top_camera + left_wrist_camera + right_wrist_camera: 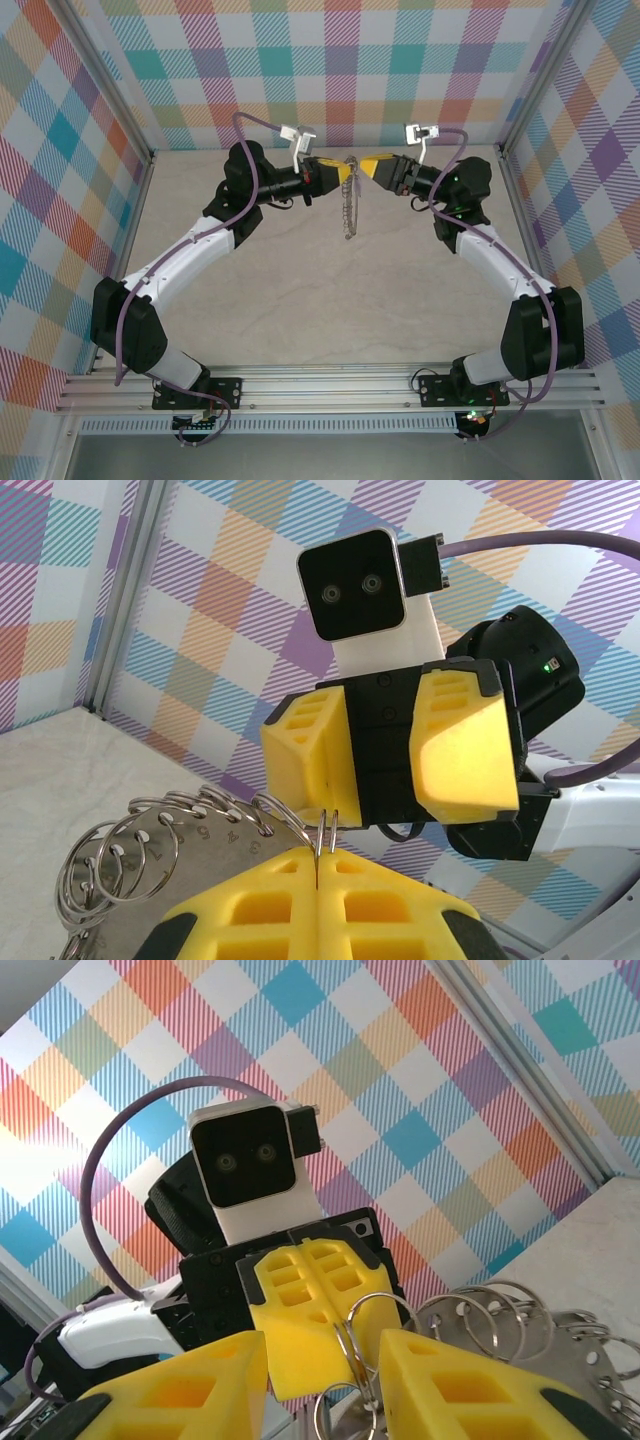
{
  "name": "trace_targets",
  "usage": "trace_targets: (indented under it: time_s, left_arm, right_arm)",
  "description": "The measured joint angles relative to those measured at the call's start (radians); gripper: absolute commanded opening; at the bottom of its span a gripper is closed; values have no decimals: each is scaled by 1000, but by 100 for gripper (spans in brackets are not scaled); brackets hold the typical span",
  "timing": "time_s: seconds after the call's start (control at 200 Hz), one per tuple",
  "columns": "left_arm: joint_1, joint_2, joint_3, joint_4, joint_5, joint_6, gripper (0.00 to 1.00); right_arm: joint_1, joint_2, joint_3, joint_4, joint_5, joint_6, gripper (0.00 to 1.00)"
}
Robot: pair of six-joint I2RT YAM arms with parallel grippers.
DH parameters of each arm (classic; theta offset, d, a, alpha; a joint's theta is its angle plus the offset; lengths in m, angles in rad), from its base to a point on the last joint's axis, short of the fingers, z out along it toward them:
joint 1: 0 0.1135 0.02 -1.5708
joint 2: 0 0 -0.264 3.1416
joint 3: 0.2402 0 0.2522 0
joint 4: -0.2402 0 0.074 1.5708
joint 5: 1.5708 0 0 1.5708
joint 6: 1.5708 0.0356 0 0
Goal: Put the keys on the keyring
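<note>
Left claw [337, 173], upper centre of top view, is clamped tight on keyring [348, 212] rim — ring hangs down edge-on. Right claw [366, 168] just right of it — jaws part-open, rim loops just ahead of them.

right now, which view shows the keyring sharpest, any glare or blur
left wrist view: keyring loops crisp, small glints on the wire; right wrist view: loops a bit softer, bright glare at left; top external view: soft even light, ring too thin for detail
</note>
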Motion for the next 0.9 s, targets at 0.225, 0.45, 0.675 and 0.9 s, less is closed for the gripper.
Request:
trace_targets:
  time_s: [0.225, 0.45, 0.675, 0.9]
  left_arm:
    - [0, 0, 0, 0, 0, 0, 0]
    - [-2, 0, 0, 0, 0, 0, 0]
    - [-5, 0, 0, 0, -1, 0, 0]
    - [-5, 0, 0, 0, -1, 0, 0]
  right_arm:
    - [15, 18, 0, 8, -4, 3, 33]
    - [17, 22, 0, 12, -4, 6, 25]
    - [17, 22, -16, 19, -4, 6, 24]
    - [17, 22, -28, 28, -2, 8, 7]
